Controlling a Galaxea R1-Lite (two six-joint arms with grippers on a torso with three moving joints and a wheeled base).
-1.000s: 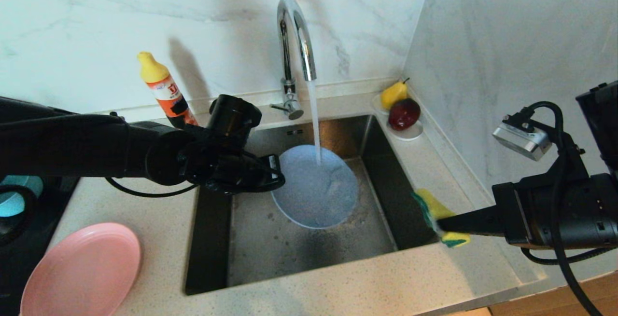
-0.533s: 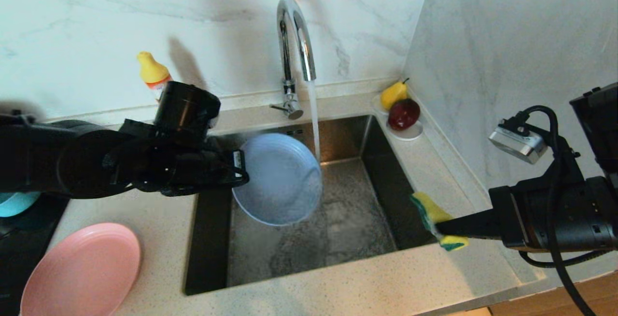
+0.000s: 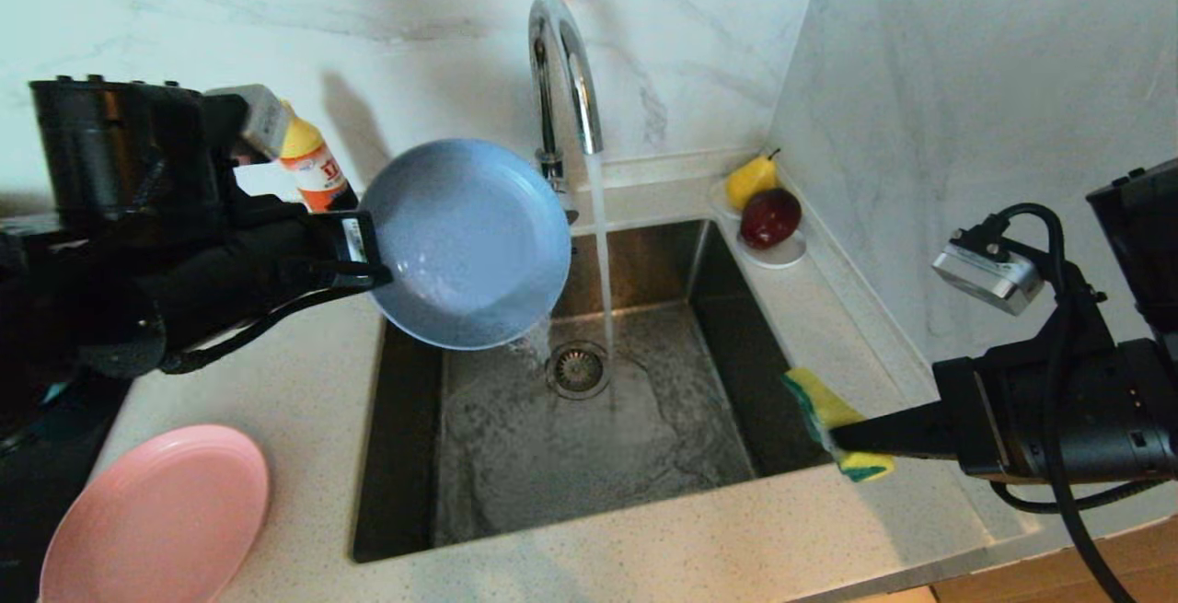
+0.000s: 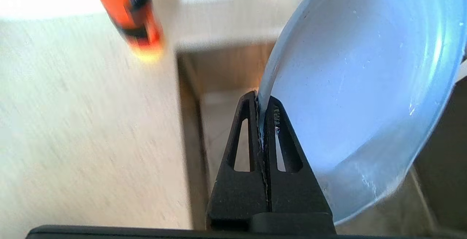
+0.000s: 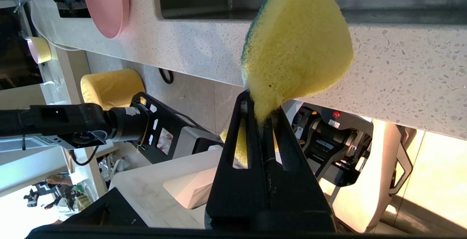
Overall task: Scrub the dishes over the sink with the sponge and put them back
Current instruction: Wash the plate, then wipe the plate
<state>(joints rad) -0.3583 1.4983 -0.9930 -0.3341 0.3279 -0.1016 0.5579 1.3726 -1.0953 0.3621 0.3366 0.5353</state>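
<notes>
My left gripper [image 3: 373, 258] [image 4: 261, 102] is shut on the rim of the light-blue plate [image 3: 465, 244] [image 4: 365, 85], holding it tilted above the left back corner of the sink [image 3: 644, 437]; water runs off its lower edge. My right gripper [image 3: 842, 442] [image 5: 262, 113] is shut on the yellow sponge [image 3: 828, 414] [image 5: 295, 49] with its green side, over the sink's right rim. The pink plate [image 3: 156, 516] [image 5: 105, 3] lies on the counter at front left. The tap [image 3: 561, 69] pours a stream down beside the drain strainer [image 3: 577, 368]. The teal bowl is hidden.
An orange bottle with a yellow cap [image 3: 313, 166] [image 4: 131, 16] stands on the counter behind the left gripper. A white saucer [image 3: 782, 253] with a pear [image 3: 750, 179] and a dark red fruit [image 3: 771, 216] sits at the back right corner by the marble walls.
The left gripper has lifted the blue plate out from under the tap stream, up and to the left, tipping it so water drains off. The right arm with the sponge has stayed put.
</notes>
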